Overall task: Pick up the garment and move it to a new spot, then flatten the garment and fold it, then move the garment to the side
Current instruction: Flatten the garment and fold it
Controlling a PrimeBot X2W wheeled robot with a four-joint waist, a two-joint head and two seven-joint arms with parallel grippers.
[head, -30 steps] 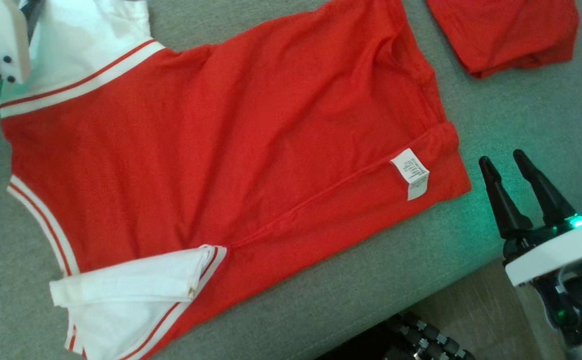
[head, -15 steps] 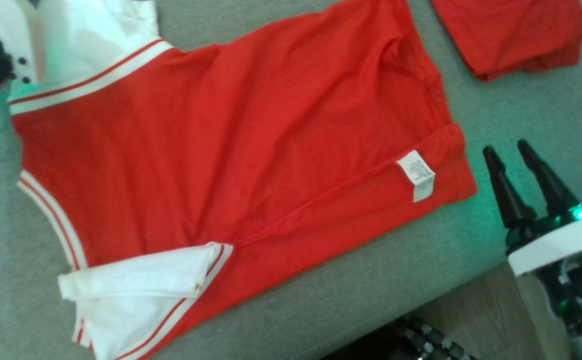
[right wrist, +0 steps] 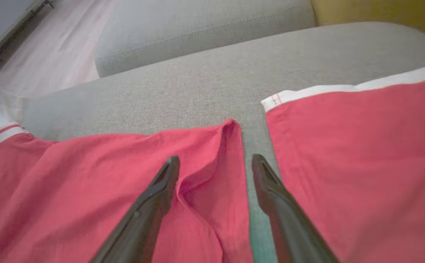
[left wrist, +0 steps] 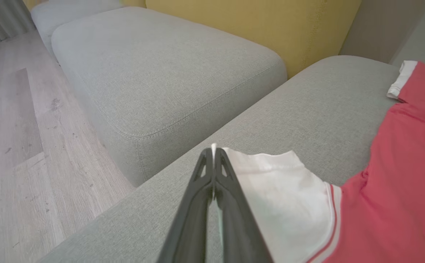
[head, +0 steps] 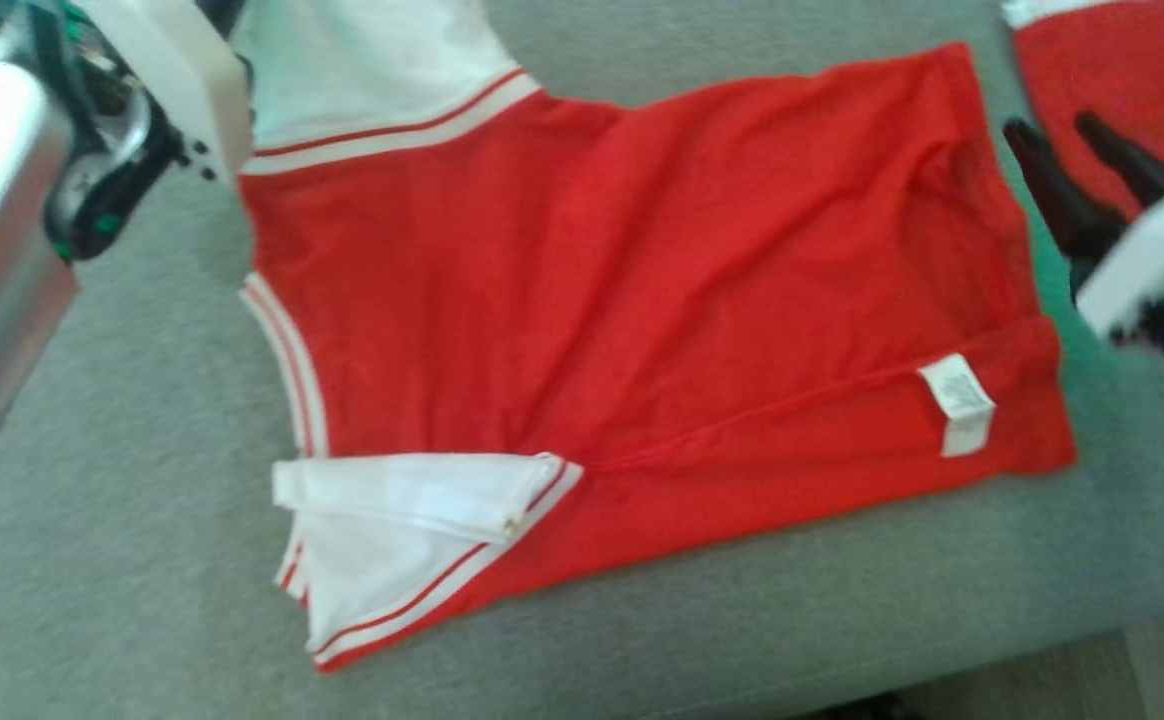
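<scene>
Garment (head: 642,300) lies spread on the grey cushion (head: 142,500), white sleeve (left wrist: 278,190) pinched in the left pincer (left wrist: 212,151) near its edge. Right pincer (right wrist: 215,159) gapes wide astride the hem (right wrist: 230,128); flattening likely needs it closing, then pulling taut.

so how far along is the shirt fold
Done: the red garment lies mostly spread on the grey cushion. In hand: the left gripper is shut on a white sleeve, and the right gripper stands open at the hem corner, which is rumpled. Left: smoothing it flat, folding it, then moving it aside.
</scene>
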